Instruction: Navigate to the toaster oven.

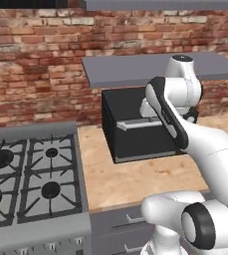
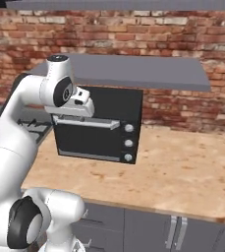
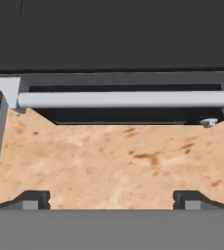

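Toaster oven upright, door facing robot, handle horizontal.

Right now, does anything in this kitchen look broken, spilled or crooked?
Nothing stands out. The toaster oven sits flat on the wooden counter with its door shut and handle level. The stove beside it looks tidy, with no spills.

Kitchen: gas stove, toaster oven on wooden counter, brick wall, grey cabinets.
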